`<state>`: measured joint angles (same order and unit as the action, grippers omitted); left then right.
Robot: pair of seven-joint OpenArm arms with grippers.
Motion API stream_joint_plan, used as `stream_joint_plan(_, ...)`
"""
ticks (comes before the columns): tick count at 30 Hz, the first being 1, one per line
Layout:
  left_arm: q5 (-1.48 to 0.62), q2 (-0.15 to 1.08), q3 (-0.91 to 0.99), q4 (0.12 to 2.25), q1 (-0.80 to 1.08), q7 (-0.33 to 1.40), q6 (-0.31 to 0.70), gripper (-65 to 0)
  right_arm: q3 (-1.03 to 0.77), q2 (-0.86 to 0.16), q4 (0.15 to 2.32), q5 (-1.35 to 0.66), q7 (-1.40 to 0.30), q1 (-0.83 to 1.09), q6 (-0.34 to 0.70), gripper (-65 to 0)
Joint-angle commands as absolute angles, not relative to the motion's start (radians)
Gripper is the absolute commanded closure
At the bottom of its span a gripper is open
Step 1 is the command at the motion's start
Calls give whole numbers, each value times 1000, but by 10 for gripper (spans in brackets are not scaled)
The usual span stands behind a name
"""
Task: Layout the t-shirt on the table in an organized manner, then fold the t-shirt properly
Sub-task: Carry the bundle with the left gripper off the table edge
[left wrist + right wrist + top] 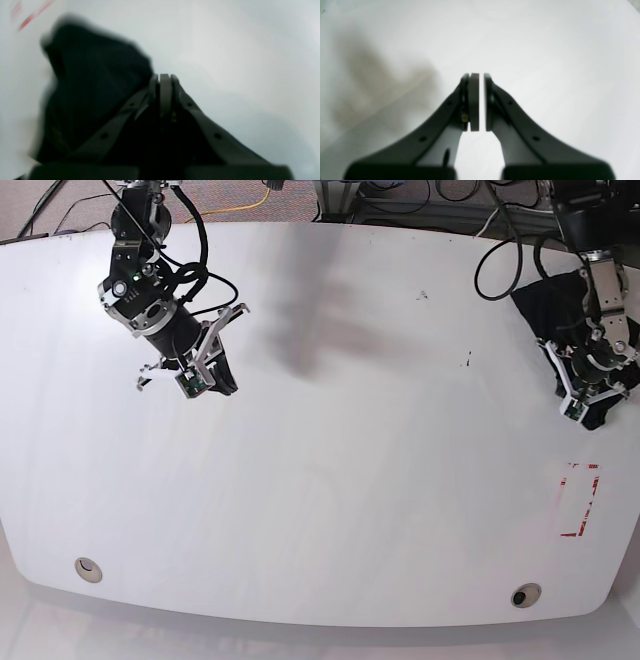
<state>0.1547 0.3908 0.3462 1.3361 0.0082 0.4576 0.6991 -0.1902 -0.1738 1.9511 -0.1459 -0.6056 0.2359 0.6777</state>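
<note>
Dark, blurred fingers of the left tool (165,77) fill the lower middle of the left wrist view, pressed together, with the black t-shirt (95,85) bunched directly behind them; whether any cloth is caught between them cannot be told. In the base view that one t-shirt (556,305) sits crumpled at the upper right of the frame, near the far edge of the white counter (350,480), partly under the left arm. No brand, label or writing can be read anywhere.

One red dashed rectangle (579,500) is marked at the lower right of the base view, and its red strokes (32,16) show at the upper left of the left wrist view. Two round grommets (88,569) sit along the bottom edge, one at each side. At upper left the right tool (481,100) is nearly pressed together with a thin slit between its pads, holding nothing, above bare counter.
</note>
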Motion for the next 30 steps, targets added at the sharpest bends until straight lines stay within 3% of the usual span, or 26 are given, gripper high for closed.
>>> stream_joint_plan(1, 136, 401, 371, 1379, -28, 437, 698, 0, -193, -179, 1974, -162, -578, 228, 676, -29)
stream_joint_plan(6, 137, 386, 384, 1478, -28, 466, 698, 0, -193, -179, 1974, -162, -578, 220, 676, -29)
stream_joint_plan(14, 137, 272, 387, 1661, -25, 674, 698, 0, -193, -182, 1974, -162, -578, 220, 676, -29)
stream_joint_plan(23, 137, 128, 387, 1890, 154, 826, 698, 0, -191, -179, 1974, -162, -578, 219, 676, -29)
stream_joint_plan(30, 140, 65, 394, 1926, 283, 857, 698, 0, -191, -179, 1974, -162, -578, 219, 676, -29)
